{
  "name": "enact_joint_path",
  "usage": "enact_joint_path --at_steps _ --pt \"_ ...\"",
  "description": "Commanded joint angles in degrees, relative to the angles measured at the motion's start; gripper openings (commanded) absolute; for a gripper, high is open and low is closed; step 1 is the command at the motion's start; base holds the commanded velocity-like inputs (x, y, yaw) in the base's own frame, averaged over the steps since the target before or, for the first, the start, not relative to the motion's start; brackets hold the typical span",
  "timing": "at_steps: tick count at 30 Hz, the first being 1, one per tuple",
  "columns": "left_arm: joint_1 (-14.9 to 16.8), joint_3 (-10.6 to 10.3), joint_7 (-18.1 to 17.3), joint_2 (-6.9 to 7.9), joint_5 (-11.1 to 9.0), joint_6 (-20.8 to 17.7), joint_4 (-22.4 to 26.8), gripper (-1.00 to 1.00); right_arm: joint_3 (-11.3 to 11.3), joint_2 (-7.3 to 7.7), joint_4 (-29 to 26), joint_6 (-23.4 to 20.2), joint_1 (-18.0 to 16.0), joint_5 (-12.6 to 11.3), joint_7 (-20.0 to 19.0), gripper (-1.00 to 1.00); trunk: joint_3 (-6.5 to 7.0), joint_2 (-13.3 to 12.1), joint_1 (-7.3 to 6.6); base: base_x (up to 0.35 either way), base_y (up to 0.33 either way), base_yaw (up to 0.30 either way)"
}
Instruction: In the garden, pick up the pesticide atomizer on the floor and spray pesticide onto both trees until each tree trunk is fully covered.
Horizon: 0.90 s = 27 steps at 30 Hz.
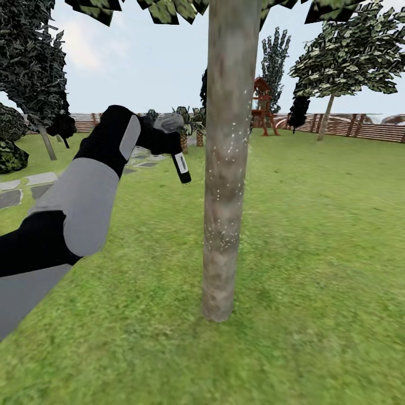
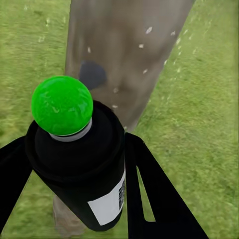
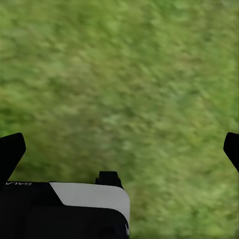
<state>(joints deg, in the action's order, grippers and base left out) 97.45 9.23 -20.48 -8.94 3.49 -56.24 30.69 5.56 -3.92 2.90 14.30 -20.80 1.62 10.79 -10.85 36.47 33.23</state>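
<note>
Rough mottled bark on tree trunk (image 1: 228, 169), matt black plastic atomizer (image 2: 82, 164) with glossy green cap (image 2: 61, 105)

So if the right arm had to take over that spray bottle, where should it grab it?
Probably the black body of the atomizer near its labelled lower end, coming from the side away from the trunk. The left gripper already clamps its sides, and the bottle hangs tilted.
</note>
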Motion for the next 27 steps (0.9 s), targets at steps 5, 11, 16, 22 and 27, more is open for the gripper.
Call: enact_joint_path --at_steps 5,11,16,22,27 --pt "2.9 0.5 -0.3 -0.03 0.4 -0.3 -0.1 -1.0 0.4 -0.03 0.3 0.3 -0.1 0.2 0.4 1.0 -0.1 0.1 0.02 0.0 0.0 0.0" --pt "6.1 0.7 -0.4 0.13 0.4 -0.3 0.0 -1.0 0.4 -0.03 0.3 0.3 -0.1 0.2 0.4 1.0 -0.1 0.1 0.02 0.0 0.0 0.0" --pt "6.4 0.9 -0.4 0.52 0.4 -0.3 -0.1 -1.0 0.4 -0.03 0.3 0.3 -0.1 0.2 0.4 1.0 -0.1 0.1 0.02 0.0 0.0 0.0" --pt "6.3 3.8 -0.3 2.68 0.4 1.2 -12.4 -1.0 0.4 -0.03 0.3 0.3 -0.1 0.2 0.4 1.0 -0.1 0.1 0.02 0.0 0.0 0.0" --pt "6.3 4.1 -0.3 3.09 0.4 10.3 -24.2 -1.0 0.4 -0.03 0.3 0.3 -0.1 0.2 0.4 1.0 -0.1 0.1 0.02 0.0 0.0 0.0"
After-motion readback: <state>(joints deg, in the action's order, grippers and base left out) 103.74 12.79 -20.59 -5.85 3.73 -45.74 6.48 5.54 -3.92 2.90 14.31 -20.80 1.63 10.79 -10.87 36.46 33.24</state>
